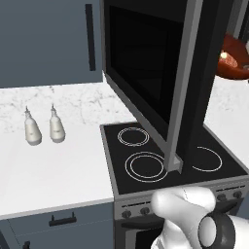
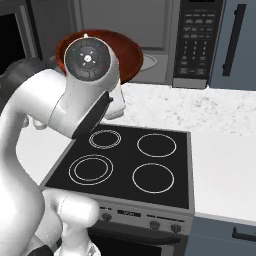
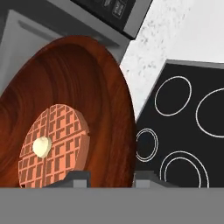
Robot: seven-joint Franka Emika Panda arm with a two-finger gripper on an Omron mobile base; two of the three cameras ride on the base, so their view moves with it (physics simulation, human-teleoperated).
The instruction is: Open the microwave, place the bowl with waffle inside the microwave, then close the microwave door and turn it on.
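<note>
Gripping the bowl [image 3: 87, 87] by its near rim, the fingers [image 3: 76, 177] sit clamped one on each side of the wall, the waffle [image 3: 52, 144] lying flat inside with a pale pat at its centre. The bowl hangs above the stovetop [image 2: 130, 165] at the mouth of the microwave [image 2: 160, 30], whose door [image 1: 146, 73] stands swung wide open. Judged rigid, glossy and likely slippery, it should stay level, as the loose waffle could slide.

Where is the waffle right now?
The waffle sits inside the bowl in the hand view, held above the stovetop before the open microwave.
</note>
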